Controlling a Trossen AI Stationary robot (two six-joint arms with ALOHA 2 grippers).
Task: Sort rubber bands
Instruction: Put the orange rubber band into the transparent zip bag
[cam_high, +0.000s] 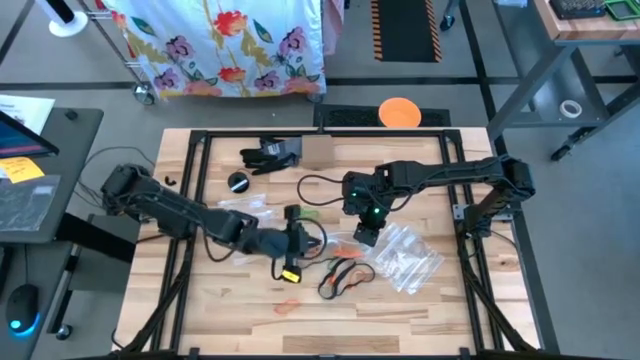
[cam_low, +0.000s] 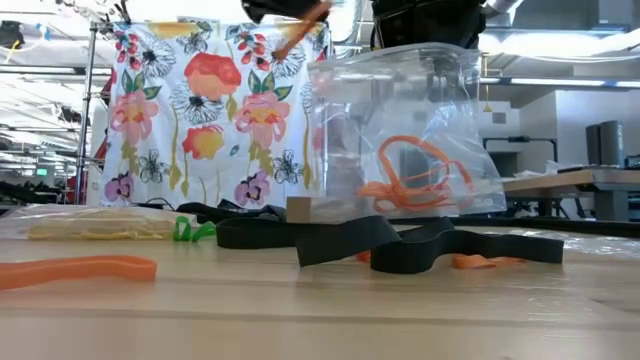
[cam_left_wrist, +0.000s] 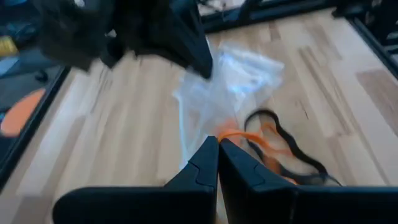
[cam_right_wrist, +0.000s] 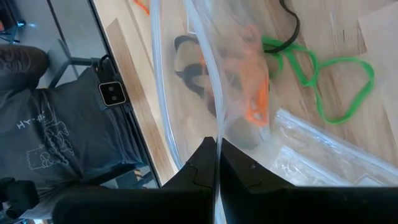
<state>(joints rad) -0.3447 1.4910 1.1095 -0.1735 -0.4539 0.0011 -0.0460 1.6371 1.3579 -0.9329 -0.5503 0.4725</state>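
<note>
Clearly mid-sort, near the table's centre: right gripper (cam_right_wrist: 216, 149) clamped fully shut on the rim of a clear plastic zip bag (cam_low: 400, 130), held up off the wooden table (cam_high: 420, 310) with thin orange rubber loops (cam_low: 415, 180) already lying inside it; left gripper (cam_left_wrist: 217, 152) at about nine o'clock from that bag, jaws pressed together with an orange rubber band (cam_left_wrist: 242, 135) pinched at the tips, or so it looks, since the strand meets the fingertips and trails off toward the bag's mouth; loose black rubber bands (cam_high: 340, 278) on the wood at about six o'clock from the bag, a stray orange band (cam_high: 288, 306) farther toward the front edge, a thin green loop (cam_right_wrist: 339, 87) just beside the bag, more clear bags (cam_high: 410, 258) at about four o'clock. Likely trouble from here: slender band slipping out of the shut tips before reaching the opening, given so little rubber in the pinch; bag mouth sagging closed, since only one edge is held; band snagging on the rim and springing back out; a tug on the film pulling it from the right jaws and spilling the orange loops already sorted.
</note>
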